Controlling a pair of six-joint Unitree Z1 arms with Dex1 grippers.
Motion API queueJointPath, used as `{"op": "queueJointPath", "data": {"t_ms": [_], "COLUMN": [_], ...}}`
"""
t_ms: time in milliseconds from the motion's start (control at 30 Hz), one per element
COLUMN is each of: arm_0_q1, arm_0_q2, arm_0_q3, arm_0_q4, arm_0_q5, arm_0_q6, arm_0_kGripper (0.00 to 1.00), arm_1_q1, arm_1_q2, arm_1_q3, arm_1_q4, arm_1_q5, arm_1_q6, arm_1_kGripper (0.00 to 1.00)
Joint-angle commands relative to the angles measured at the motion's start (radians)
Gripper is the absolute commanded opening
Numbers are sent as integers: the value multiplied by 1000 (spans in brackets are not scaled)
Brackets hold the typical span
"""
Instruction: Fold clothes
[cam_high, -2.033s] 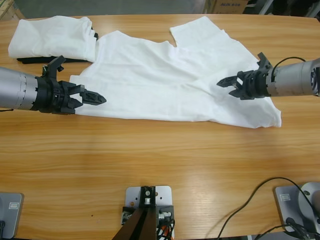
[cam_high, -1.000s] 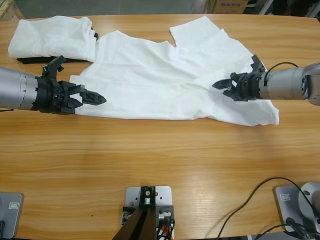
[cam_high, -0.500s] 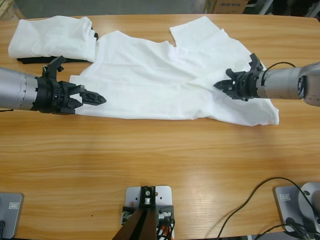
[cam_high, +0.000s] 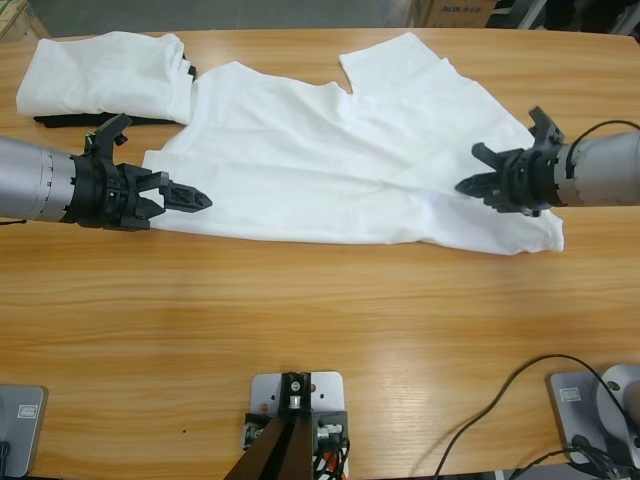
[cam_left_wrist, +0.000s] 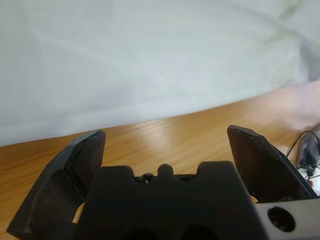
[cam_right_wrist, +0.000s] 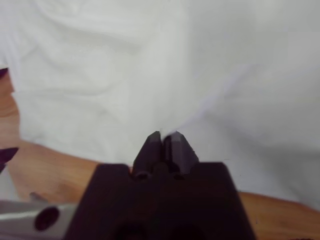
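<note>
1. Two arms are seen, each ending in one claw; one white T-shirt (cam_high: 330, 150) is spread flat on the worktop (cam_high: 320, 330); one folded white garment (cam_high: 100, 72) lies beyond the left claw (cam_high: 195, 200), with a black garment (cam_high: 60, 121) showing under its near edge.
2. The left claw is held open with nothing between its jaws, its tips at the near edge of the T-shirt's left side; in the left wrist view (cam_left_wrist: 165, 137) only bare wood and the cloth's hem are seen ahead of the jaws.
3. The right claw (cam_high: 468, 186) is closed on a pinch of the T-shirt's cloth near its right end; in the right wrist view (cam_right_wrist: 164, 136) a small ridge of fabric is seen rising from the pressed tips.
4. The T-shirt (cam_right_wrist: 150, 60) is plain white, creased, stretching between the two claws; one sleeve (cam_high: 400, 62) is spread well beyond the right claw.
</note>
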Motion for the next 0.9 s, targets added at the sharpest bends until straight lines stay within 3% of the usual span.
{"op": "queueJointPath", "data": {"t_ms": [33,433,467,500,533,567,700,800,867,900], "arm_0_q1": [-11,-11,-11,-11,-11,-11,-16,-22,-28,-31], "arm_0_q2": [9,7,8,10,11,11,13,16,19,22], "arm_0_q3": [54,82,82,79,79,78,75,77,77,77], "arm_0_q4": [13,9,8,7,4,2,-1,-1,-4,-8], "arm_0_q5": [13,15,15,14,13,13,13,13,13,13], "arm_0_q6": [2,1,1,1,1,1,1,1,1,1], "arm_0_kGripper": [957,959,959,959,959,959,959,959,959,959], "arm_1_q1": [186,213,213,213,214,218,231,234,234,234], "arm_1_q2": [105,200,192,186,172,153,66,-102,-211,-236], "arm_1_q3": [-72,-111,-111,-111,-112,-112,-121,-197,-214,-200], "arm_1_q4": [-18,23,18,2,-9,-13,-1,263,421,426], "arm_1_q5": [-14,-22,-24,-23,-28,-39,-55,-166,-261,-263], "arm_1_q6": [139,185,187,185,178,158,40,-16,45,76], "arm_1_kGripper": [0,0,132,621,926,998,1000,984,850,844]}}
